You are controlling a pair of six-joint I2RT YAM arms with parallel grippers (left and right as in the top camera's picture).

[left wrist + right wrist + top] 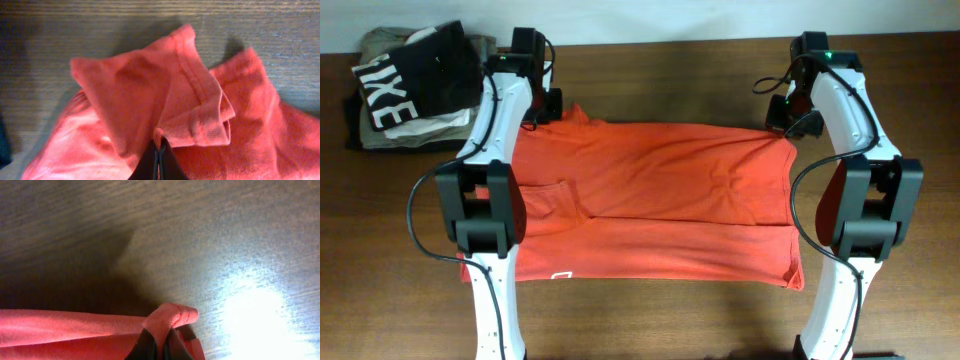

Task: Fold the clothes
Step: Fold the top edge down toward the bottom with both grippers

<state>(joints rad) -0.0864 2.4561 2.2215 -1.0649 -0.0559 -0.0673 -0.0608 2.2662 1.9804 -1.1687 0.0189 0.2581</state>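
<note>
The red-orange T-shirt [660,200] lies spread sideways across the brown table, folded lengthwise, with a small white mark near its front left edge. My left gripper [548,118] is at the shirt's far left corner, shut on a bunched sleeve fold [160,145]. My right gripper [782,118] is at the far right corner, shut on the shirt's hem [167,322]. Both pinched edges are lifted slightly off the table.
A stack of folded garments with a black shirt with white letters [415,75] on top sits at the far left corner. Both arms reach in from the front edge.
</note>
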